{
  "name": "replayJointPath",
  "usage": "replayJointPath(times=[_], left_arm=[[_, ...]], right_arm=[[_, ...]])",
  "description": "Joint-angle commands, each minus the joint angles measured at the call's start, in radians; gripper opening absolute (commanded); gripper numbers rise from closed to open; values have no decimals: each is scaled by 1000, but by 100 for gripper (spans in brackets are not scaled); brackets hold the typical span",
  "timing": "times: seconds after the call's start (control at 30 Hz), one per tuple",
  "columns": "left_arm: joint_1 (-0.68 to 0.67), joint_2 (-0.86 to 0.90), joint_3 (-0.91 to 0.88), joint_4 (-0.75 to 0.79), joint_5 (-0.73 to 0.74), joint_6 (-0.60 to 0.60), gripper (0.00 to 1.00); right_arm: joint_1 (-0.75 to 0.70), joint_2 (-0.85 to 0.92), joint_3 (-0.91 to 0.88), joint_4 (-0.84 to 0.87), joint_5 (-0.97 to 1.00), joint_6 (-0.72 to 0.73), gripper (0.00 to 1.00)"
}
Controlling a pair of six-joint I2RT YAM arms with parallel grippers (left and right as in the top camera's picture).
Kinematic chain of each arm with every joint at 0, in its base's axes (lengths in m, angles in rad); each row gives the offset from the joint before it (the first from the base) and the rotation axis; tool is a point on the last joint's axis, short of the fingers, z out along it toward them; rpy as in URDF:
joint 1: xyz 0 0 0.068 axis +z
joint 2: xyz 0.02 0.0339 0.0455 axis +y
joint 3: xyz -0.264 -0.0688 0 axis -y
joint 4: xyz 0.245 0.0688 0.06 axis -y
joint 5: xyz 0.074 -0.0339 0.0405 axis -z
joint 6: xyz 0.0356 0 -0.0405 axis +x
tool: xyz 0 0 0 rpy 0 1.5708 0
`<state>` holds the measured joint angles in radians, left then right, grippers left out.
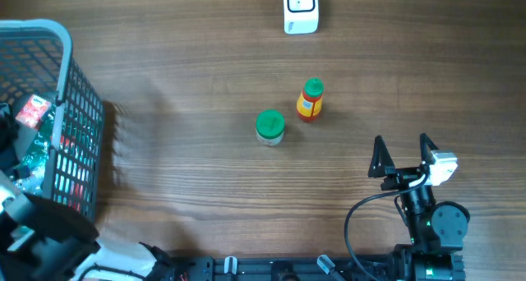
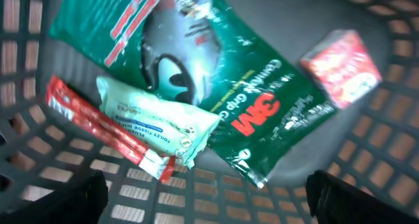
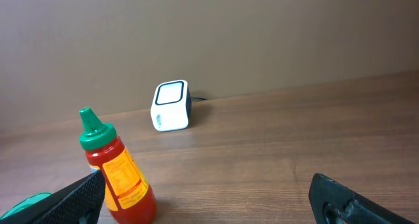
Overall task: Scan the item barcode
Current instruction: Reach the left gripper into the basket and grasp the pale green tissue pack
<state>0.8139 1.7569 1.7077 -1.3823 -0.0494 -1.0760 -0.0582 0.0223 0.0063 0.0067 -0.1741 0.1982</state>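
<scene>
Hands: right hand (image 1: 402, 145) released, empty, near right of desk (image 1: 181, 174); left hand (image 2: 209, 207) released over basket (image 1: 78, 92), left. Item: sauce bottle (image 1: 310, 100), upright mid-desk. Scanner (image 1: 300, 8) at far edge. Advised: grip bottle's body, present barcode squarely to scanner.

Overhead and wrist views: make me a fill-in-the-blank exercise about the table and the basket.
The red plastic squeeze bottle has a ___ cap.
Inside the grey mesh basket, the large green packet bears the logo ___.
The right gripper has jaws standing ___, holding nothing.
Missing: green; 3M; open.
</scene>
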Motion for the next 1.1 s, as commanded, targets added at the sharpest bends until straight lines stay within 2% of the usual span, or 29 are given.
replayJointPath(times=[0.0,0.13,0.17,0.23,0.33,0.43,0.47,0.5,0.57,0.6,0.7,0.8,0.9,1.07], left_arm=[[5,34,-66,-2,13,-275,100],[4,37,-185,29,-1,-514,100],[4,37,-222,58,-1,-541,100],[4,37,-296,146,0,-541,96],[4,38,-401,277,1,-541,80],[2,39,-474,391,24,-541,78],[2,39,-498,424,35,-540,74],[2,39,-515,444,42,-541,66],[2,39,-534,453,42,-540,56],[2,39,-542,453,42,-526,46],[2,39,-550,418,42,-525,4],[2,33,-548,404,42,-506,4],[2,-2,-504,409,42,-399,4],[2,-114,-330,410,-5,-240,4]], right_arm=[[-7,1,-1,3,18,12,100],[-7,1,-1,3,18,12,100],[-7,1,-1,3,18,12,100],[-7,1,-1,3,18,12,100],[-7,1,-1,3,18,12,100],[-7,1,-1,3,18,12,100],[-7,1,-1,3,18,12,100],[-7,1,-1,3,18,12,100],[-7,1,-1,3,18,12,100],[-7,1,-1,3,18,12,100],[-7,1,-1,3,18,12,100],[-7,1,-1,3,18,12,100],[-7,1,-1,3,18,12,100],[-7,1,-1,3,18,12,100]])
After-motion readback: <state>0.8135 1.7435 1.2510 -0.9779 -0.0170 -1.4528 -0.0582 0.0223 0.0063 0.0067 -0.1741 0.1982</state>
